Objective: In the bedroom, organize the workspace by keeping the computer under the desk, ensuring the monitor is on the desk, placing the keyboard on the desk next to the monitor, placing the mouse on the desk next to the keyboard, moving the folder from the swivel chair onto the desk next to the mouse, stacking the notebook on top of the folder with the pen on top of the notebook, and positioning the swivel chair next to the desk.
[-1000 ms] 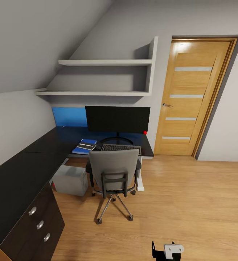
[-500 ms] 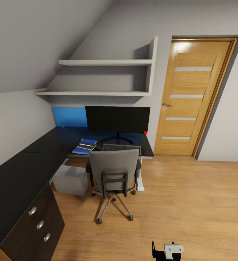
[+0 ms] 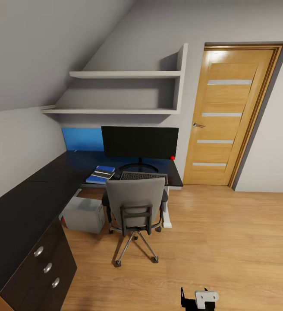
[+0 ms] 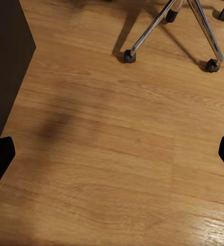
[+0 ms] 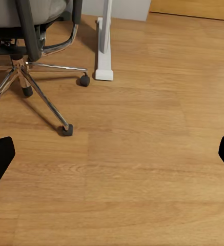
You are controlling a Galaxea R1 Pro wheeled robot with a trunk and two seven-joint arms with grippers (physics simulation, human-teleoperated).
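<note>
The black monitor (image 3: pixel 139 141) stands on the black L-shaped desk (image 3: pixel 51 181), and the keyboard (image 3: pixel 143 176) lies in front of it. Left of the keyboard is the blue folder (image 3: pixel 94 179) with the dark notebook (image 3: pixel 103 175) on it and a thin whitish pen (image 3: pixel 102 172) on top. I cannot make out the mouse. The grey computer (image 3: pixel 84 214) sits under the desk. The swivel chair (image 3: pixel 135 207) is pulled up to the desk in front of the keyboard. My left gripper (image 4: pixel 112 159) and right gripper (image 5: pixel 112 154) hang open over bare floor, holding nothing.
Black drawers (image 3: pixel 46 268) with silver knobs are at my near left. A wooden door (image 3: pixel 227 116) is to the right of the desk and white wall shelves (image 3: pixel 124 93) are above it. The chair's chrome legs (image 4: pixel 163 25) and the white pedestal leg (image 5: pixel 105 46) stand on wood floor.
</note>
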